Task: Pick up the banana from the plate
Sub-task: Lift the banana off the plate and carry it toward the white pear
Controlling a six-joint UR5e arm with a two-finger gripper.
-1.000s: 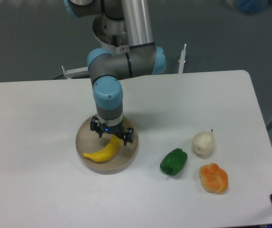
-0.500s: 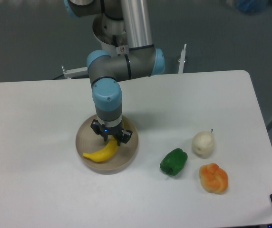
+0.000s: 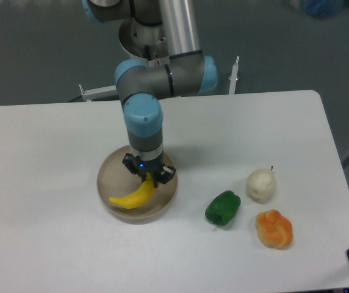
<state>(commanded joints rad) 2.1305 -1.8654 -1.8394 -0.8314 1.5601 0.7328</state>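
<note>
White tabletop (image 3: 52,159) fills most of the frame, grey floor behind. At centre left, the gripper (image 3: 148,176) hides the upper tip of the banana (image 3: 135,195), its fingers clamped on that end. The banana lies across the beige plate (image 3: 110,177). Lower right sit a green pepper (image 3: 223,207), a whitish pear-like fruit (image 3: 261,185) and a lumpy orange fruit (image 3: 274,229).

Silver-grey tube up top, light-blue caps on grey joints, a small red mark near the base, and a black gripper (image 3: 149,176) showing a tiny blue light.
</note>
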